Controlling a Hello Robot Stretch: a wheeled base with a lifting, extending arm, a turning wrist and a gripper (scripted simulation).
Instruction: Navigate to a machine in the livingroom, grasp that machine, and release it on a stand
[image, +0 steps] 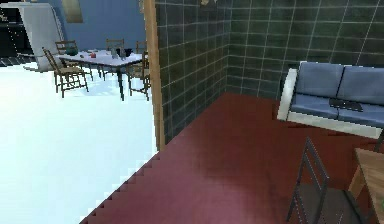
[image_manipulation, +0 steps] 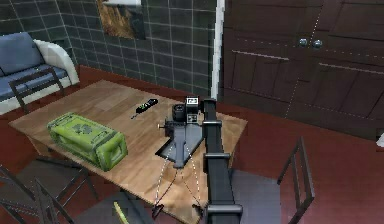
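1. Arm (image_manipulation: 213, 165) stretched over wooden table (image_manipulation: 100, 105); gripper (image_manipulation: 171, 127) near table's middle, likely placed for the grasp.
2. Dark blocky shape (image_manipulation: 180, 148) at gripper, on the tabletop: probably the machine, form unclear.
3. Cannot tell whether gripper holds anything, as tabletop and shape sit right behind it.
4. Green box (image_manipulation: 88, 138) flat on table's near corner; slim dark item (image_manipulation: 146, 104) toward far edge, apart from gripper.
5. Release on stand yet to come.

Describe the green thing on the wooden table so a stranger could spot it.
Find the wooden table before the dark tiled wall. Toward the arm side view's left lies a bright green box. Its neighbour is a slim black stick-like object; the box is bulky and vividly green.
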